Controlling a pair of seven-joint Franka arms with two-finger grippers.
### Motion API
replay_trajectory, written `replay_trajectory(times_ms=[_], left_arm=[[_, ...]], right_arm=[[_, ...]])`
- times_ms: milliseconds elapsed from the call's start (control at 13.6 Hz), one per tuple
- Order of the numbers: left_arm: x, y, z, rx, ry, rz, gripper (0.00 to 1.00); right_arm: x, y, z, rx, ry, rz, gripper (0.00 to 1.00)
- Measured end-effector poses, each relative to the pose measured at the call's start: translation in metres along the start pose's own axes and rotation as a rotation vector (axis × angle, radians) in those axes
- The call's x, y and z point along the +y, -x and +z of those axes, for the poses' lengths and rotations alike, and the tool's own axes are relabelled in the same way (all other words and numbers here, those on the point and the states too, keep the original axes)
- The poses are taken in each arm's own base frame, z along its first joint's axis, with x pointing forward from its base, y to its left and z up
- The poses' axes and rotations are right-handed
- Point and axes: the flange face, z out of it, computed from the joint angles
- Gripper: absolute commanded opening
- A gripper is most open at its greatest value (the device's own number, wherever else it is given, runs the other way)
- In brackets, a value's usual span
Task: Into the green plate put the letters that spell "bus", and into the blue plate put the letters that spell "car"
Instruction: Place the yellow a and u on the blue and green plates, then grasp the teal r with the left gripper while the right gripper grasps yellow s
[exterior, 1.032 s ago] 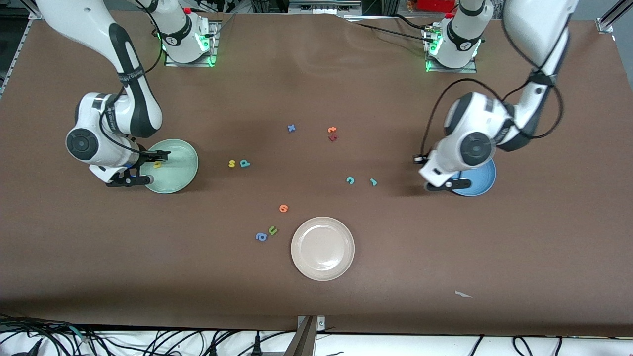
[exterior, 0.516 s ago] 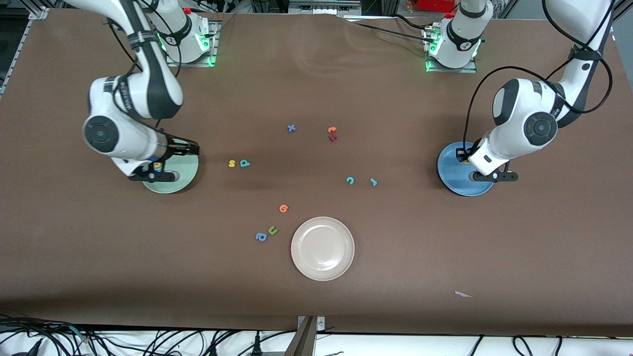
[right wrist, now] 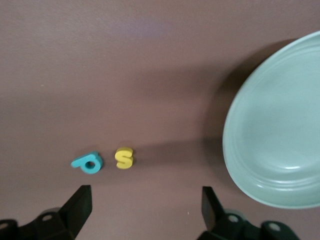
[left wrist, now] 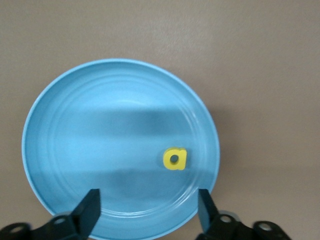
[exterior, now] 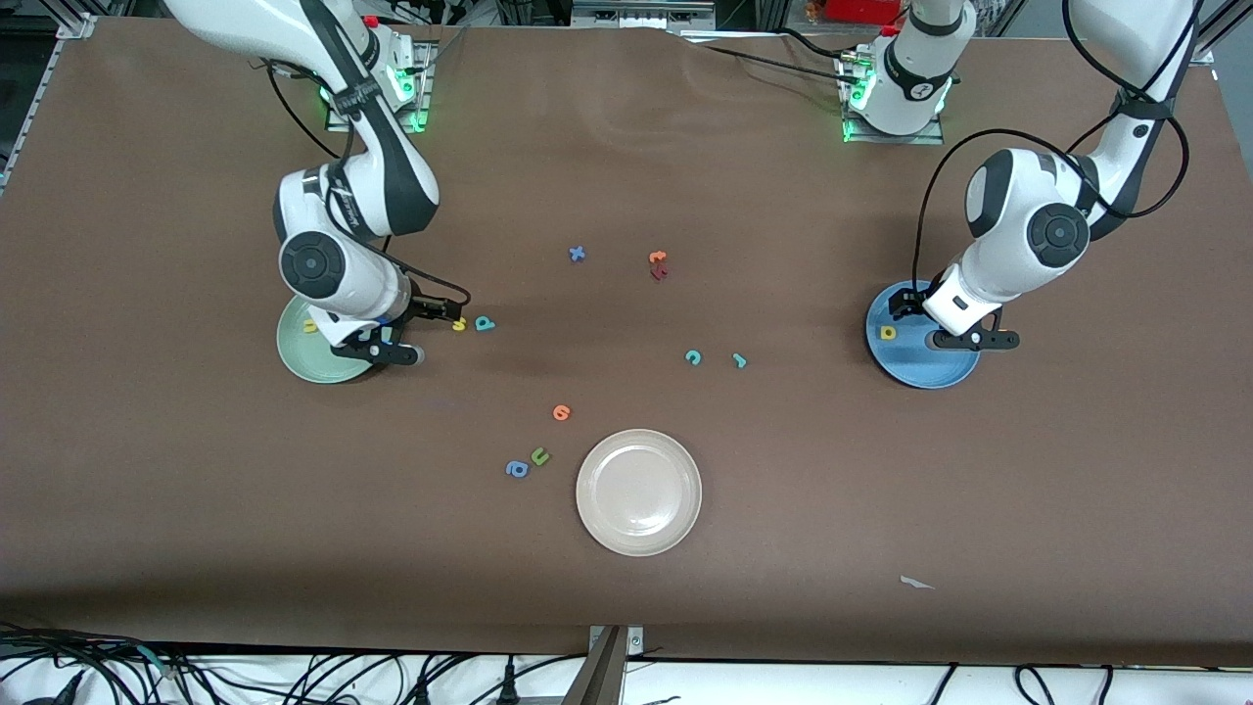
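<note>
Two robot arms are working over a brown worktop (exterior: 626,587) scattered with tiny foam letters. The left gripper (left wrist: 147,212) is hovering over the blue plate (exterior: 915,367) at the left arm's end, its jaws standing open and holding nothing; a yellow a (left wrist: 174,159) is lying flat in that plate. The right gripper (right wrist: 142,210) is hanging over bare worktop between the green plate (exterior: 299,357) and two letters, its jaws also open and empty. A yellow u (exterior: 310,326) is resting in the green plate. The yellow s (right wrist: 124,158) and teal p (right wrist: 88,163) are lying side by side just beside that plate. A teal c (exterior: 693,357) and teal r (exterior: 740,360) are sitting near the middle, well apart from both plates
</note>
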Motion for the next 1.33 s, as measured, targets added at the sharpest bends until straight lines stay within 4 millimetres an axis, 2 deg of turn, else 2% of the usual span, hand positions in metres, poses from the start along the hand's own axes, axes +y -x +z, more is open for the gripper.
replay_trajectory(times_ms=[74,295,590,664,737,1106,1327], left_arm=[[0.016,-0.001,-0.004,0.009,0.005,-0.029,1.00],[0.094,-0.002,-0.010,0.025,0.041,-0.109,1.00],[0.174,-0.017,0.001,0.008,0.102,-0.241,1.00],[0.189,-0.022,0.005,0.001,0.116,-0.277,1.00],[0.201,-0.026,0.010,-0.004,0.120,-0.304,1.00],[0.244,-0.039,0.045,0.035,0.081,-0.419,1.00],[0.258,-0.043,0.064,0.040,0.065,-0.447,0.97]], right_arm=[[0.001,0.000,0.010,0.006,0.000,0.001,0.91],[-0.005,0.001,0.034,0.019,-0.001,0.010,0.91],[-0.021,0.009,0.050,0.036,-0.006,0.018,0.86],[-0.020,0.010,0.055,0.044,-0.008,0.017,0.74],[-0.019,0.011,0.060,0.050,-0.009,0.018,0.67],[-0.016,0.014,0.069,0.053,-0.008,0.019,0.67],[-0.019,0.013,0.074,0.068,-0.014,0.014,0.65]])
